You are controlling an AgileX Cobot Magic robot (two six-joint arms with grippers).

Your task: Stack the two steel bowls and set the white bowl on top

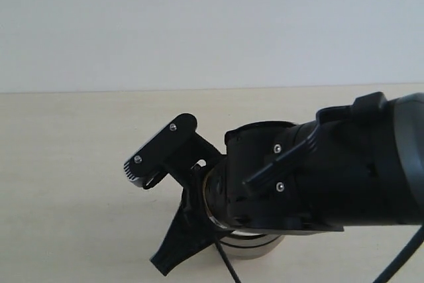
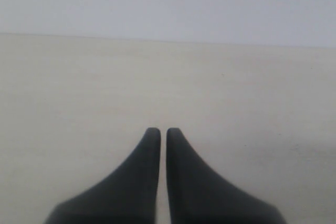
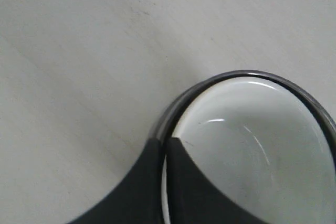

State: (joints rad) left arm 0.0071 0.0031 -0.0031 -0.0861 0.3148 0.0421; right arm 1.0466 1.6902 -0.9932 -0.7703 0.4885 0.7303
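nearest, in the exterior view, the black right arm [image 1: 331,170] comes in from the right side and covers most of the steel bowl [image 1: 255,248]. only a shiny band of this bowl shows under the arm, low on the table [image 1: 66,164]. whether there is a second steel bowl in it or under it, i cannot tell.

in the right wrist view the right end effector [image 3: 165,142] is at the rim of the steel bowl [image 3: 210,81]. the white bowl [image 3: 252,150] sits inside the steel bowl, and its glossy inside is turned up. the steel rim runs around it as a thin grey ring. the two fingers are almost together. one is on the outer side of the steel bowl's rim and one is inside the white bowl. a thin white line of rim shows in the narrow gap between them, so the end effector looks clamped on the white bowl's edge.

the left end effector [image 2: 163,132] has its fingers nearly closed, with only a thin slit between them and nothing inside. it is over bare table [image 2: 79,103], and where it is from the steel bowl i cannot tell.

behind the steel bowl the light table goes on to a plain pale wall [image 1: 199,24].
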